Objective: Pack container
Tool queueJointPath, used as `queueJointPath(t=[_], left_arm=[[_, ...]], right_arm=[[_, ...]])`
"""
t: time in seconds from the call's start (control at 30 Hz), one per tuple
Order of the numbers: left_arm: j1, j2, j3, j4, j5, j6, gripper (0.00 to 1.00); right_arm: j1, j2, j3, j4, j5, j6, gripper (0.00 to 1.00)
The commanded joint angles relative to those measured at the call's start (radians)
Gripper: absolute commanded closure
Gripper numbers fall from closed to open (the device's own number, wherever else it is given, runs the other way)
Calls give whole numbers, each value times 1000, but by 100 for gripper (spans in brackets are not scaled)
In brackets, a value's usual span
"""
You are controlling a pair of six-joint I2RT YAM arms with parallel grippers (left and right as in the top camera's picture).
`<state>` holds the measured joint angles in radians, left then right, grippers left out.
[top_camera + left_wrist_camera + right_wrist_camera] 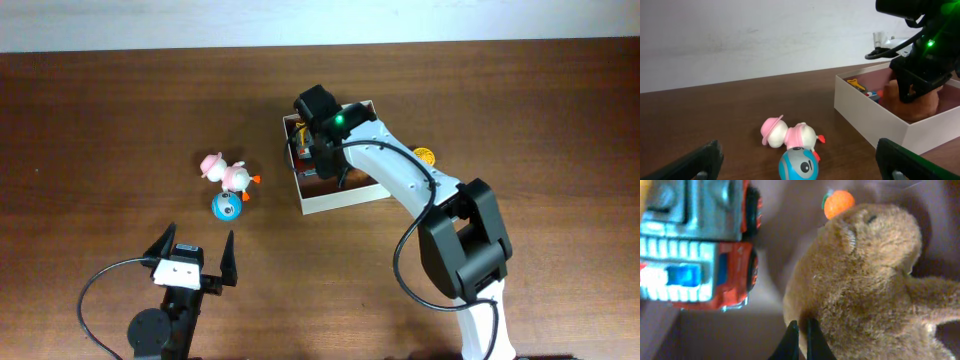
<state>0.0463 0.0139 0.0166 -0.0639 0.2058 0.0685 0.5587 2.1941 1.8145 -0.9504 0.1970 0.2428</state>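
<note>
The container [340, 200] sits mid-table with the right gripper [801, 340] down inside it. Its pincer is narrow against the brown plush [865, 280]; I cannot tell if fur is pinched. If so, lifting could drag the plush out. The left gripper [195, 258] gapes wide near the pink toy [232, 176].

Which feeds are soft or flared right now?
Overhead: sharp, evenly lit, only a green indicator light glowing on the right arm. Left wrist: that light flares at top right; its own fingers blur at the bottom corners. Right wrist: red and grey toy truck soft, brown plush toy sharper.
</note>
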Motion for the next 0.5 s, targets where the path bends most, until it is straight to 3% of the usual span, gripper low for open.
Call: queueJointPath(t=[0.0,0.47], left_arm=[[2,-8,-8,2,0,16,0],[2,-8,-8,2,0,16,0]], right_arm=[[-26,19,-5,9,43,0,96],[-20,19,49,-11,-3,-1,96]])
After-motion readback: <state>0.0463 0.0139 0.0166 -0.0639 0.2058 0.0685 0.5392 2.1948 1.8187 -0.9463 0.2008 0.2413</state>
